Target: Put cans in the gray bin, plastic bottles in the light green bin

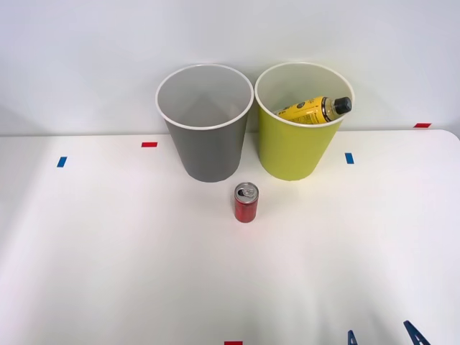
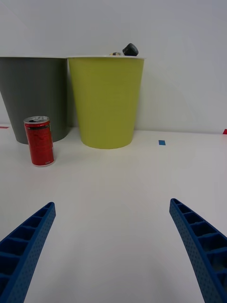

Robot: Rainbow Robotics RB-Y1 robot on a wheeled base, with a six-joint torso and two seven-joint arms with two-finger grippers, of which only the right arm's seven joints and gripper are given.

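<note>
Bottle step judged complete: the yellow plastic bottle with black cap [image 1: 316,110] lies inside the tapered yellow-green plastic bin [image 1: 295,147]. The right claw [image 2: 113,246] is spread wide and empty, low over the white surface [image 1: 108,251]. The small red drink can [image 2: 39,140] stands upright well ahead of the claw, off toward one finger, just before the empty tapered gray plastic bin [image 1: 208,147]. Next: align, advance, close on it.

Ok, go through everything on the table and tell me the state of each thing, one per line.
Red can: upright on the table in front of the bins, not gripped.
Yellow bottle: inside the light green bin, leaning, black cap at the rim.
Gray bin: upright, nothing visible inside.
Light green bin: upright, holding the bottle.
Right end effector: open, holding nothing, short of the can.
</note>
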